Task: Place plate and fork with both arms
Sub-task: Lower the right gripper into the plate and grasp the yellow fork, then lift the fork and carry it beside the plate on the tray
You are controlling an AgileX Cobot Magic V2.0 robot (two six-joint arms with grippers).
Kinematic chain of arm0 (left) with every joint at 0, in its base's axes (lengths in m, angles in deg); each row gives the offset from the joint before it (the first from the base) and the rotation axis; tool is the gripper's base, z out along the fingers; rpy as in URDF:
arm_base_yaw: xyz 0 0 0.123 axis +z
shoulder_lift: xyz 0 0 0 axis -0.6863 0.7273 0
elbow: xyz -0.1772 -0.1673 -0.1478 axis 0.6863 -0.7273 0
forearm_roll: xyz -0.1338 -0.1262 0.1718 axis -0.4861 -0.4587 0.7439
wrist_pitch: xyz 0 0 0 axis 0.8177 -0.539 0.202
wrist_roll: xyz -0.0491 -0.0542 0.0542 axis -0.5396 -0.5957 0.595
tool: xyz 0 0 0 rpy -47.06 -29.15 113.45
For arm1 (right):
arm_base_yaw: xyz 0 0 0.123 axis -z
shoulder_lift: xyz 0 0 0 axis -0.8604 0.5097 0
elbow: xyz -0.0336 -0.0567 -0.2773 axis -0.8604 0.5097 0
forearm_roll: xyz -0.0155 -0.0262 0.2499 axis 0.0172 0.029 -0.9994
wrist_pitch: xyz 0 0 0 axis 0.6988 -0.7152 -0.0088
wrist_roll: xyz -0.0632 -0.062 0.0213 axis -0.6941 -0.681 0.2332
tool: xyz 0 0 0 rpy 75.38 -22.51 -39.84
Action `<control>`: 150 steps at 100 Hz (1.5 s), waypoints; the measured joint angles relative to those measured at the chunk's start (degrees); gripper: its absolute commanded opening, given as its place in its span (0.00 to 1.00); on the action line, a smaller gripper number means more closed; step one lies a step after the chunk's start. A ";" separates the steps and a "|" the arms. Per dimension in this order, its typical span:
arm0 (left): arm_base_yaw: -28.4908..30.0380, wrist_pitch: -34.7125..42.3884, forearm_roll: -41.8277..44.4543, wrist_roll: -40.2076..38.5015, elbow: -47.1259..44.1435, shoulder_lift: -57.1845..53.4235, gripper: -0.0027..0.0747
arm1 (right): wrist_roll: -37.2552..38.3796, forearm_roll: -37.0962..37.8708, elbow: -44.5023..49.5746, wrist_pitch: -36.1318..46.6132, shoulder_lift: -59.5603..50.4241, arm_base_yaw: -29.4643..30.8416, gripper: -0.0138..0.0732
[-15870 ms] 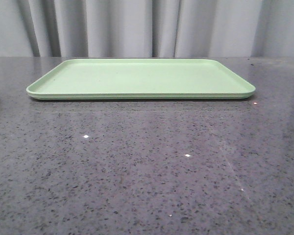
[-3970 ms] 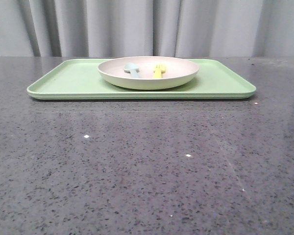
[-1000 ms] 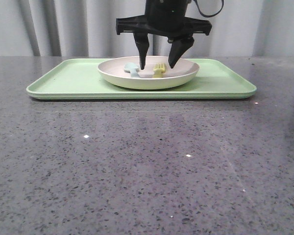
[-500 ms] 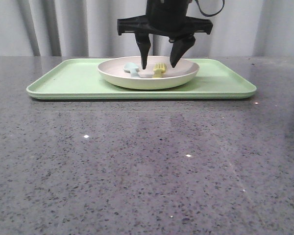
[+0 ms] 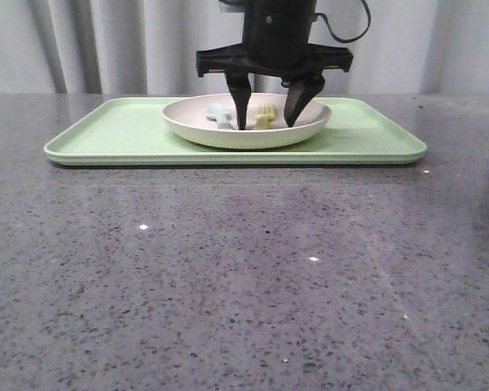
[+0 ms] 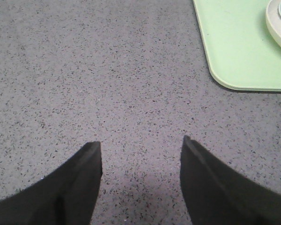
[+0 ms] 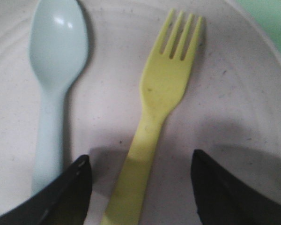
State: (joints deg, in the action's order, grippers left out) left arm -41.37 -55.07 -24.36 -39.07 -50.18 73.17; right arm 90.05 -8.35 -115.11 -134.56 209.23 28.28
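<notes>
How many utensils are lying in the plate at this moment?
2: the yellow fork lies between the right gripper's open jaws, and the pale blue spoon lies beside it. Both rest inside the plate; none appears hidden.

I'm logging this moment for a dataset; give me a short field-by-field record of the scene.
plate: on the green tray
fork: lying in the plate, between the right gripper's open fingers, not gripped
spoon: pale blue, lying in the plate beside the fork
right gripper: open, lowered into the plate over the fork
left gripper: open, holding nothing, over the bare countertop beside the tray's corner
</notes>
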 measured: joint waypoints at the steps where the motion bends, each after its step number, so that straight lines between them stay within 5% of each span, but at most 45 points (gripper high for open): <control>1: 0.00 0.00 0.00 0.00 0.00 0.00 0.52 | 0.00 0.00 0.00 0.00 0.00 0.00 0.70; 28: 0.00 0.00 0.00 0.00 0.00 -0.09 0.52 | 0.00 0.00 0.00 0.00 0.12 0.00 0.69; 59: 0.00 0.00 0.00 0.00 0.00 -0.09 0.52 | 0.99 -0.22 0.00 -0.13 0.12 0.00 0.39; 87: 0.00 0.00 0.00 0.00 0.00 -0.09 0.52 | 2.54 -0.22 -0.08 -0.13 0.12 0.00 0.27; 150: 0.00 0.00 0.00 0.00 0.00 -0.09 0.52 | 2.64 -0.22 -0.66 -1.29 0.24 0.00 0.22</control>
State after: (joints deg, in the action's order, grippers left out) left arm -41.37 -55.07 -24.36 -39.07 -50.18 73.07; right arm 92.69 -8.57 -115.77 -135.85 209.47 28.28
